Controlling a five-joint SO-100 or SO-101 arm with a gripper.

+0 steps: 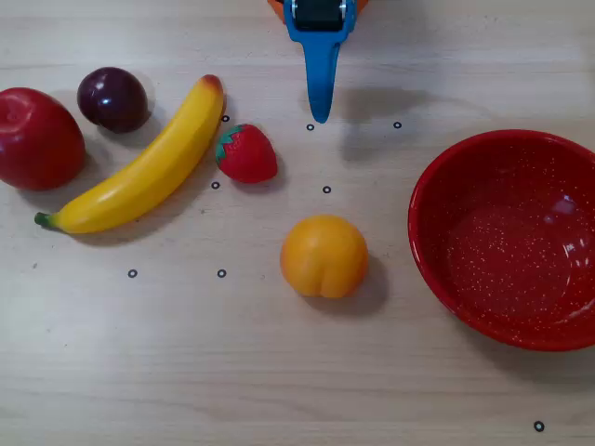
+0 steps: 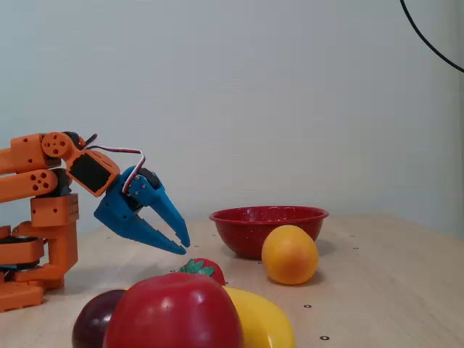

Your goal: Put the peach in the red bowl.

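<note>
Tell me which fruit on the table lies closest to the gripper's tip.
The strawberry. In the overhead view it sits just left of and below the blue gripper tip, nearer than the banana, peach, plum or apple.

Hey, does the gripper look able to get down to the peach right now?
Probably yes. In the overhead view the peach sits alone on bare table, with the strawberry off to one side, and the gripper hangs above the table with nothing between.

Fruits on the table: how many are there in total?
5. In the overhead view: apple far left, plum beside it, banana, strawberry by the banana, peach centre. None seems hidden.
</note>
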